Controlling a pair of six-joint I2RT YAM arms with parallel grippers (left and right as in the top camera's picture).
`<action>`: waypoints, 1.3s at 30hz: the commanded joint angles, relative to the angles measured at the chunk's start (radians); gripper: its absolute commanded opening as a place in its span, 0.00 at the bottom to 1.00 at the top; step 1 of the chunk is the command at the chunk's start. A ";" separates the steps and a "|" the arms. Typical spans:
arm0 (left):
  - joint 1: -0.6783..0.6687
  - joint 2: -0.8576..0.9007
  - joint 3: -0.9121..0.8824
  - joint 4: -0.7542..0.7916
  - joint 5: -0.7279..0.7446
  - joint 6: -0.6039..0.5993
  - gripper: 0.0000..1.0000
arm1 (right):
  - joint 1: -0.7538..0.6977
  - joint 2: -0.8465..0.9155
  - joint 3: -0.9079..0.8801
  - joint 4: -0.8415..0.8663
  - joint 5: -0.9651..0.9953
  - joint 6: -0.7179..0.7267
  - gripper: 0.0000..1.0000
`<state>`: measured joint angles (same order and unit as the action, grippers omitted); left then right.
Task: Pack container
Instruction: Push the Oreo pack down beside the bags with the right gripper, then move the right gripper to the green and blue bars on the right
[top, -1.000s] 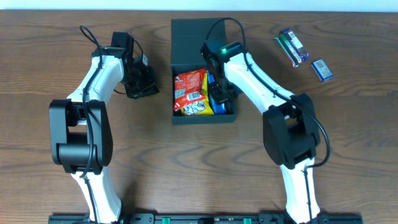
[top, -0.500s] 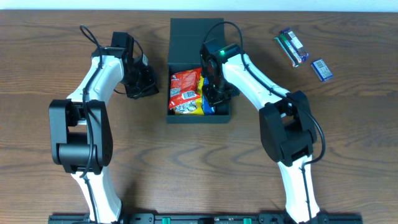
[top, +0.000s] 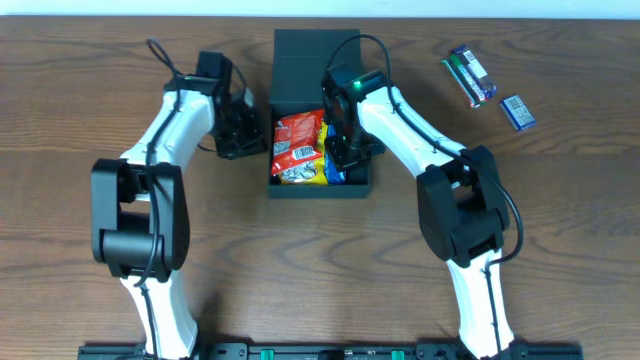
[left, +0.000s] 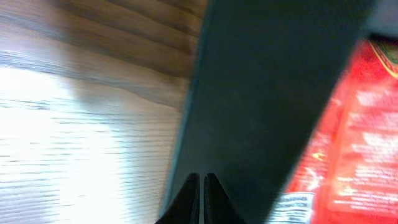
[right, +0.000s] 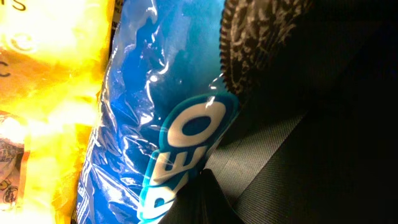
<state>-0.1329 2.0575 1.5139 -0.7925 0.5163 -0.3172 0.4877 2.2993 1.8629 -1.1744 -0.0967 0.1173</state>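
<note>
The dark teal container stands open at the table's middle, its lid folded back. Inside lie a red packet, a yellow packet and a blue Oreo packet. My left gripper is shut, its tips against the outside of the container's left wall; the red packet shows beyond it. My right gripper is inside the container, shut, beside the blue Oreo packet and the yellow packet.
Two snack bars and a small blue packet lie on the wood table at the far right. The rest of the table around the container is bare wood.
The container slid a little left with my right gripper inside it. My left gripper then moved right and now touches the container's left wall.
</note>
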 joint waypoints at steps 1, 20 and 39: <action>-0.020 0.016 -0.005 0.001 0.031 0.006 0.06 | 0.008 0.018 -0.006 0.018 -0.023 -0.010 0.01; -0.024 0.016 -0.005 -0.004 0.051 0.002 0.06 | 0.000 -0.095 0.015 0.013 0.112 0.010 0.01; -0.023 0.015 -0.005 -0.007 0.031 0.002 0.05 | -0.294 -0.412 0.014 0.207 0.381 -0.199 0.52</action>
<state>-0.1471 2.0575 1.5139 -0.7959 0.5358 -0.3176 0.2295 1.8400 1.8828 -0.9726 0.2344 0.0109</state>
